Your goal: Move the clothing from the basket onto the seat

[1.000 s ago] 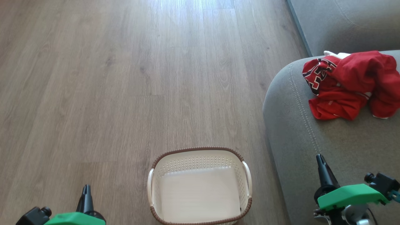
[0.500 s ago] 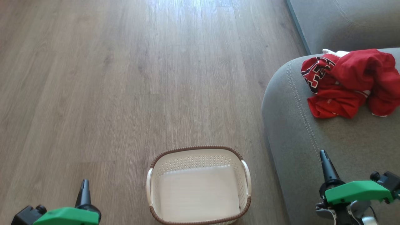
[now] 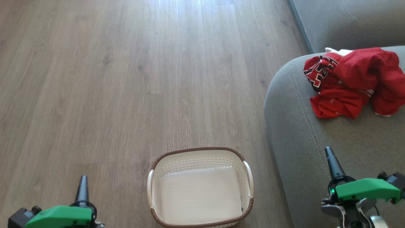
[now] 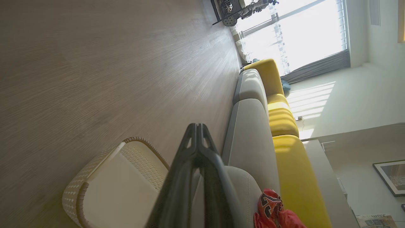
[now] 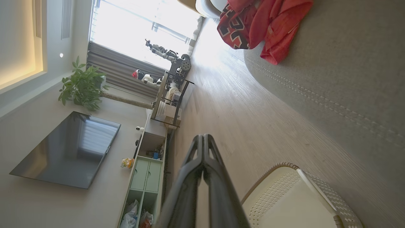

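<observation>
I've got grey-brown wood-plank floor (image 3: 126, 79) stretching ahead. Right wrist feed: a flat black television screen (image 5: 66, 148) on the wall, a leafy green potted plant (image 5: 82, 87) near it, and a low cabinet with pale green doors (image 5: 144, 174) below. Left wrist feed: yellow padded cushions (image 4: 281, 120), with a bright sunlit window (image 4: 300, 28) beyond.

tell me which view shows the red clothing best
The head view: nearly the whole clothing pile lies in sight on the grey seat, with its numerals and white trim visible. The right wrist view shows it large but cut off at the top edge. The left wrist view catches a small part at the bottom edge.
</observation>
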